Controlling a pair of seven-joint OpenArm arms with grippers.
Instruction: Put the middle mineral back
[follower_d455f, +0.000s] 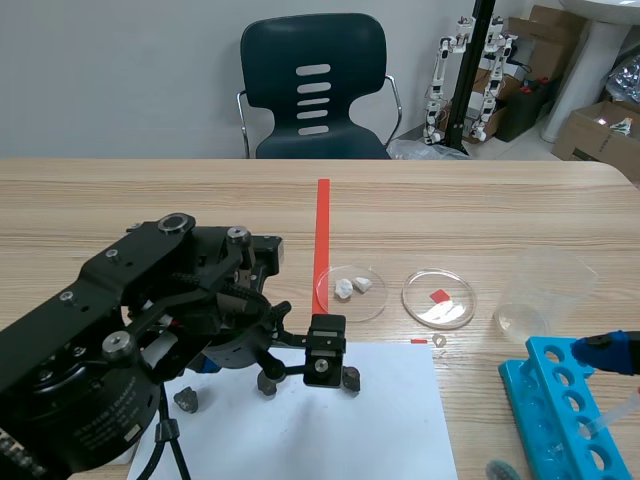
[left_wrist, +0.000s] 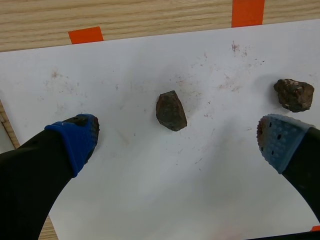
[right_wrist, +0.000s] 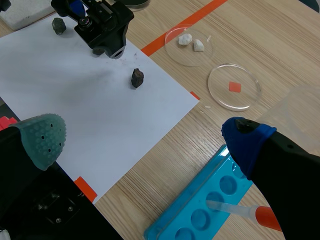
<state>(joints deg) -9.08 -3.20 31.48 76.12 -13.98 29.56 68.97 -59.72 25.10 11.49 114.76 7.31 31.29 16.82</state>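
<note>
On the worktop a clear dish held two white lumps, a second dish just beside it held a red square, a clear beaker stood near a blue rack bearing a pipette, and a dark chair stood behind.

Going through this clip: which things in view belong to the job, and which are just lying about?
Job: middle mineral, on the white paper between the fingers of the open left gripper; neighbouring mineral and third mineral, as markers.

Lying about: dish of white pieces, dish with red square, beaker, blue tube rack, pipette, chair.
</note>
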